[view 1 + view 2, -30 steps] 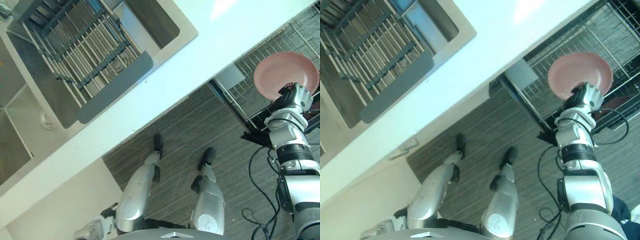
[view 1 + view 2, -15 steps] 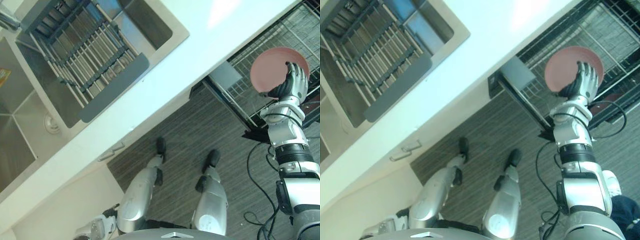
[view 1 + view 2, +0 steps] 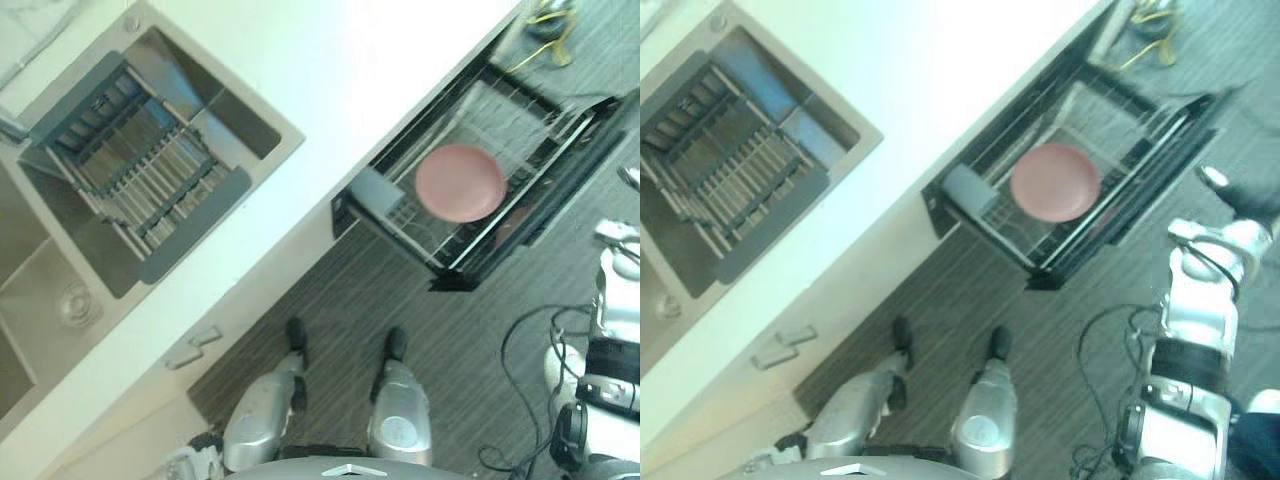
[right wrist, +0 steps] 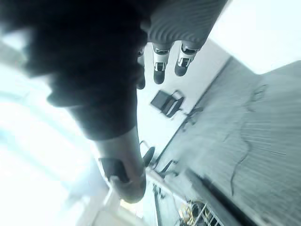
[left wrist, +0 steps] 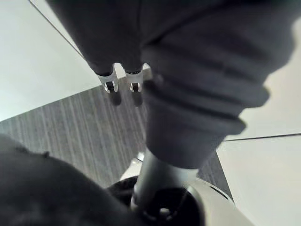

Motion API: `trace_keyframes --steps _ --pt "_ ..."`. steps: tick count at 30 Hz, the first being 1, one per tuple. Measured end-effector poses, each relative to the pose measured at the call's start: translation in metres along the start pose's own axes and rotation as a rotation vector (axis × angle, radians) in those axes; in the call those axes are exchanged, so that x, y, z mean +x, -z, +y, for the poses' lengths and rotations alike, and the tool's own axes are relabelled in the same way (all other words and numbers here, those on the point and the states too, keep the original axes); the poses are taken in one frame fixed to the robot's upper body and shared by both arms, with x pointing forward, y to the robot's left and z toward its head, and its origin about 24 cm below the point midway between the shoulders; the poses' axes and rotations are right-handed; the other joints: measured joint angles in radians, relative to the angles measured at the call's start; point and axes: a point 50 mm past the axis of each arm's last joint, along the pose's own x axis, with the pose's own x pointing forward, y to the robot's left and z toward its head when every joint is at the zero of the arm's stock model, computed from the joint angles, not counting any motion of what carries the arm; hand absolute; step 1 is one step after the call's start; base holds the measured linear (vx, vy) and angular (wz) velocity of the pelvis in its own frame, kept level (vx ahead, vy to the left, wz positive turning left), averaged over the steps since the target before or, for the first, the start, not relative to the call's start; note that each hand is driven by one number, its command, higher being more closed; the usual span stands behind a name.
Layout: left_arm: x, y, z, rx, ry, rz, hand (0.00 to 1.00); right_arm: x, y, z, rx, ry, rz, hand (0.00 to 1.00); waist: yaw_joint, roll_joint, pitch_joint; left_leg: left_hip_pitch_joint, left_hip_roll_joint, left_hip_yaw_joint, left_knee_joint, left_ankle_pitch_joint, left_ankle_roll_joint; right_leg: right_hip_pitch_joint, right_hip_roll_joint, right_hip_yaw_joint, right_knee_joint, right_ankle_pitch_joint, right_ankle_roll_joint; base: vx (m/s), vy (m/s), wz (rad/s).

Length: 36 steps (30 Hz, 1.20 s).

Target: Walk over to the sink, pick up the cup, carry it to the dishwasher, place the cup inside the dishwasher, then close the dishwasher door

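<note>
The pink dish (image 3: 460,182) (no cup as such is visible) lies flat in the rack (image 3: 475,115), drawn out from under the desk (image 3: 380,60). The open dishwasher door (image 3: 1140,185) stands between it and the right robot hand (image 3: 1238,200), off to the robot's right, fingers (image 4: 161,60) relaxed and empty. That hand looks nearer for shutting; the left robot hand (image 5: 110,84), loose too, hangs low.
</note>
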Motion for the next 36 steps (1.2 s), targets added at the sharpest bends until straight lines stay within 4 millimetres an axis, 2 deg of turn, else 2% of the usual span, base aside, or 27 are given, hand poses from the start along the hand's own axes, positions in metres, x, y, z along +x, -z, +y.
trace_keyframes --steps 1,3,5,8,10,11,14,16,19,21,26,28,31,35,36 --pt "-0.001 0.002 0.003 -0.014 -0.009 0.002 0.0 0.0 0.008 -0.008 0.026 0.022 0.039 1.0 -0.002 -0.011 -0.008 0.006 0.003 0.003 0.0 -0.002 -0.001 0.006 0.003 0.001 -0.001 -0.003 -0.003 0.06 -0.05 -0.13" --pt "-0.005 0.012 0.015 -0.059 -0.04 0.019 0.0 -0.002 0.039 -0.038 0.114 0.121 0.164 1.0 -0.018 -0.043 -0.048 0.022 0.012 0.008 0.0 -0.009 -0.008 0.024 0.012 0.0 -0.004 -0.01 -0.007 0.06 -0.042 -0.1" --pt "-0.006 0.016 0.019 -0.08 -0.052 0.032 0.0 -0.004 0.056 -0.057 0.193 0.185 0.226 1.0 -0.026 -0.051 -0.061 0.042 0.017 0.01 0.003 -0.012 -0.011 0.046 0.017 -0.001 -0.007 -0.011 -0.008 0.05 -0.042 -0.05" --pt "-0.006 0.021 0.02 -0.097 -0.058 0.046 0.0 -0.014 0.089 -0.084 0.304 0.283 0.339 1.0 -0.027 -0.047 -0.086 0.048 0.025 -0.008 0.009 -0.011 -0.018 0.067 0.025 -0.024 -0.022 -0.012 -0.011 -0.02 -0.034 0.11" --pt "-0.005 0.025 0.018 -0.132 -0.057 0.049 0.0 -0.023 0.11 -0.093 0.401 0.325 0.41 1.0 -0.02 -0.04 -0.093 0.045 0.029 -0.019 0.009 -0.012 -0.028 0.078 0.029 -0.04 -0.037 -0.014 -0.02 -0.07 -0.019 0.19" --pt "-0.005 0.025 0.018 -0.138 -0.057 0.049 0.0 -0.025 0.113 -0.093 0.416 0.326 0.418 1.0 -0.02 -0.038 -0.095 0.042 0.029 -0.022 0.009 -0.012 -0.029 0.078 0.029 -0.046 -0.038 -0.014 -0.02 -0.08 -0.014 0.21" --pt "-0.004 0.033 0.016 -0.149 -0.059 0.072 0.0 -0.047 0.133 -0.086 0.526 0.318 0.479 1.0 -0.013 -0.02 -0.106 0.022 0.032 -0.045 0.006 -0.006 -0.034 0.085 0.03 -0.084 -0.049 -0.009 -0.023 -0.04 -0.018 0.24" --pt "-0.003 0.037 0.014 -0.152 -0.072 0.086 0.0 -0.064 0.144 -0.077 0.556 0.296 0.516 1.0 0.009 -0.003 -0.116 0.016 0.036 -0.056 0.006 -0.003 -0.039 0.092 0.033 -0.104 -0.05 -0.008 -0.024 -0.01 -0.026 0.21" --pt "-0.002 0.039 0.01 -0.153 -0.063 0.084 0.0 -0.083 0.152 -0.057 0.575 0.227 0.571 1.0 0.037 0.015 -0.126 0.01 0.041 -0.058 0.001 0.001 -0.044 0.092 0.035 -0.119 -0.045 -0.012 -0.023 0.01 -0.03 0.16" --pt "-0.002 0.04 0.008 -0.147 -0.06 0.085 0.0 -0.096 0.155 -0.043 0.595 0.177 0.603 1.0 0.043 0.023 -0.131 0.004 0.043 -0.059 0.001 0.002 -0.046 0.092 0.031 -0.136 -0.033 -0.025 -0.021 0.04 -0.03 0.23" --pt "-0.001 0.039 0.004 -0.146 -0.049 0.071 0.0 -0.127 0.157 -0.01 0.615 0.067 0.68 1.0 0.071 0.038 -0.134 -0.006 0.037 -0.057 -0.007 0.009 -0.049 0.054 -0.008 -0.159 0.069 -0.082 -0.012 0.08 -0.021 0.18" --pt "0.0 0.039 0.002 -0.146 -0.044 0.064 0.0 -0.136 0.156 0.005 0.613 0.017 0.703 1.0 0.078 0.042 -0.132 -0.012 0.025 -0.062 -0.019 0.016 -0.043 0.02 -0.036 -0.162 0.14 -0.124 -0.006 0.12 -0.047 0.19" --pt "0.0 0.038 0.001 -0.145 -0.035 0.06 0.0 -0.138 0.155 0.008 0.582 0.03 0.703 1.0 0.085 0.046 -0.129 -0.02 0.007 -0.064 -0.019 0.022 -0.037 -0.006 -0.068 -0.166 0.202 -0.163 0.001 0.09 -0.032 0.2" --pt "0.002 0.033 -0.004 -0.097 -0.021 0.044 0.0 -0.141 0.154 0.013 0.508 0.012 0.703 1.0 0.083 0.063 -0.099 -0.03 -0.002 -0.065 -0.019 0.036 -0.057 -0.019 -0.087 -0.177 0.236 -0.187 0.006 0.03 -0.045 0.14" --pt "0.003 0.03 -0.007 -0.058 -0.012 0.036 0.0 -0.144 0.152 0.021 0.483 -0.03 0.712 1.0 0.083 0.069 -0.093 -0.045 -0.003 -0.066 -0.019 0.046 -0.073 -0.034 -0.09 -0.179 0.241 -0.188 0.005 -0.04 -0.05 0.11"
